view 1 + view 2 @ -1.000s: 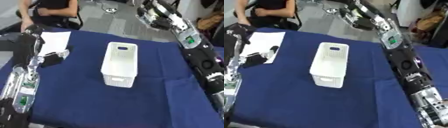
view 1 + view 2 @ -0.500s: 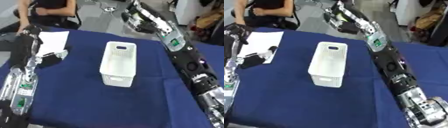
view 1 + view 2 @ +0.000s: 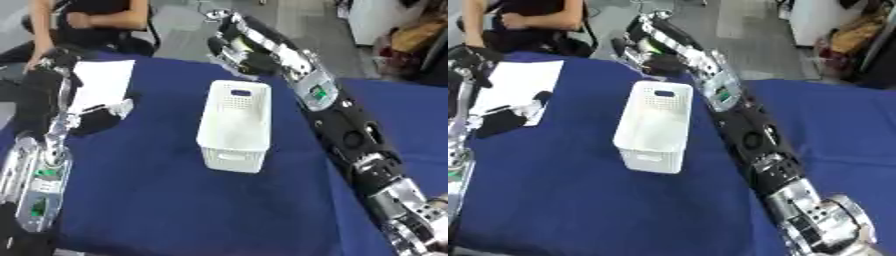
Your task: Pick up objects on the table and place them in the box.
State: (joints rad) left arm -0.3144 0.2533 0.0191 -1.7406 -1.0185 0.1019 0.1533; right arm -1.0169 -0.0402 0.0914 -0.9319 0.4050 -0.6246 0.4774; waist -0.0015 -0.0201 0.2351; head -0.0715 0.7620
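Standing near the middle of the dark blue tablecloth (image 3: 157, 200), the white perforated box (image 3: 234, 125) sits upright with its long side running away from the robot, its open top facing up and a slot handle showing in the near end wall; nothing can be made out inside it. Well to its left, near the table's left edge, the left hand's dark thumb with a pale tip is held partly over a white sheet of paper (image 3: 514, 85), just beside the left arm. The robot's right arm (image 3: 350, 135) stretches from the lower right corner diagonally up past the right side of the box, close to it, and ends beyond the box's far end, where the right hand (image 3: 234, 47) hangs over the far edge of the table; its fingers look bent downward, but whether they are curled on anything cannot be told. The left arm runs up along the left border, and the left hand (image 3: 470, 56) shows as a dark shape near the far left corner of the paper; how far its fingers are open cannot be told. Beyond the table's far edge lies grey floor (image 3: 297, 15).
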